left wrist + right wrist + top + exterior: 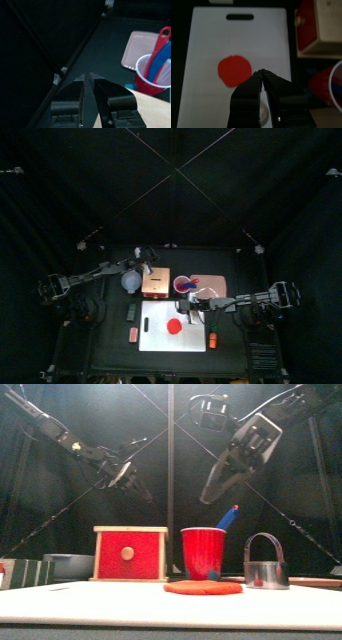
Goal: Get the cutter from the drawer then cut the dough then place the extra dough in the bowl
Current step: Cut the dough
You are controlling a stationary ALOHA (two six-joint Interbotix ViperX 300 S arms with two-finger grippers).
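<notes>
- The metal cutter [266, 567] stands upright on the white cutting board [211, 45], just to the right of the dough [203, 587] in the front view. Nothing holds it.
- Behind the dough are the wooden box [130, 554], with its red drawer front flush, and the red cup [205, 552], out of which a blue knife [229, 516] sticks.
- The pink tray [139, 50] lies past the cup. The blue-grey bowl [131, 281] sits left of the box.
- The right gripper [260, 71] hangs over the board near the dough's edge, its jaws clenched tip to tip on nothing.
- The left gripper [87, 76] hovers high near the box, its jaws pressed nearly together and empty.
- The dough is a flat, smooth red disc. The cutter is a shiny round band under an arched wire handle. The bench [100, 353] is matt black.
- The wrist view cuts off the cup and the box. A green toy [22, 572] at the bench's left is too small to identify.
</notes>
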